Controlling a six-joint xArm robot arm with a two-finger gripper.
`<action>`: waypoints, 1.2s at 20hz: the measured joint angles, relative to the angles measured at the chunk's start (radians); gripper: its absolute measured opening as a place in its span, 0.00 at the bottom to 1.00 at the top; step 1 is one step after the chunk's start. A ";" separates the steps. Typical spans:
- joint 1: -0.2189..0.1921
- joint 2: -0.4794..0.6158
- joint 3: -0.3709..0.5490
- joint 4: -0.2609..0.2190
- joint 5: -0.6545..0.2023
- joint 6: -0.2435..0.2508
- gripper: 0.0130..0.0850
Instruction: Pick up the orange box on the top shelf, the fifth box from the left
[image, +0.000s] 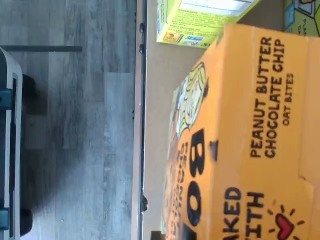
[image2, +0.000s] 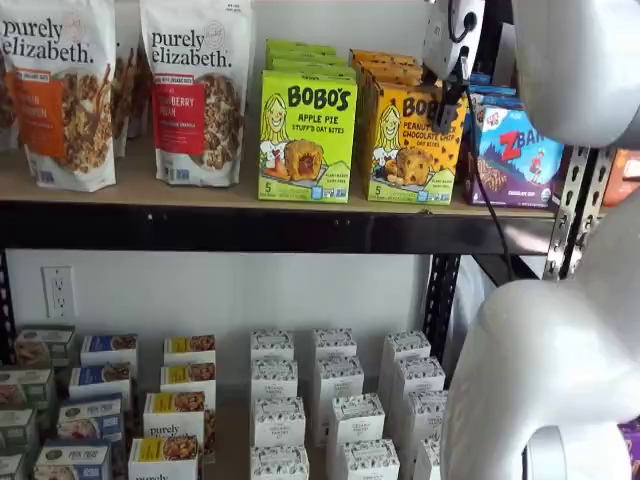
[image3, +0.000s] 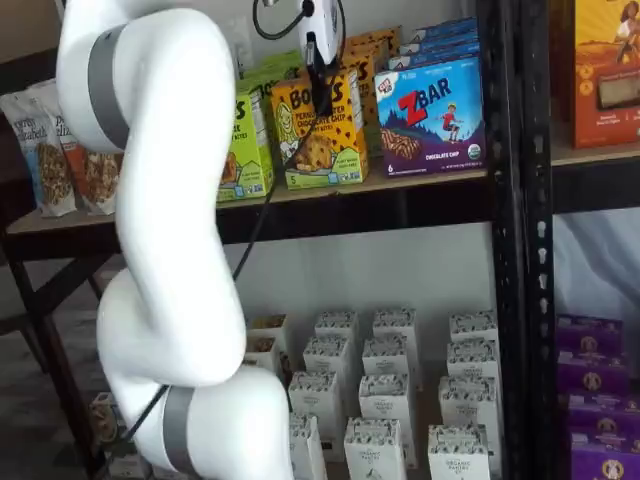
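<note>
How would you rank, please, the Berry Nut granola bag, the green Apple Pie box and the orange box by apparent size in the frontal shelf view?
1. Berry Nut granola bag, clearly largest.
2. Green Apple Pie box.
3. Orange box, slightly smaller looking, though its top is partly hidden by the arm, so the two boxes may really match.

On the top shelf (image2: 150, 190), two Purely Elizabeth granola bags (image2: 195, 90) stand left of one front lime-green Bobo's box (image2: 305, 135), one front orange box (image2: 412, 140) and one front ZBar box (image2: 515, 150); each box fronts a row too hidden to count.
</note>
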 joint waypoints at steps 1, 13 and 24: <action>0.000 0.002 -0.003 0.000 0.004 0.000 0.50; 0.008 0.003 -0.006 -0.006 0.005 0.007 0.50; 0.005 -0.004 0.001 0.001 -0.008 0.006 0.44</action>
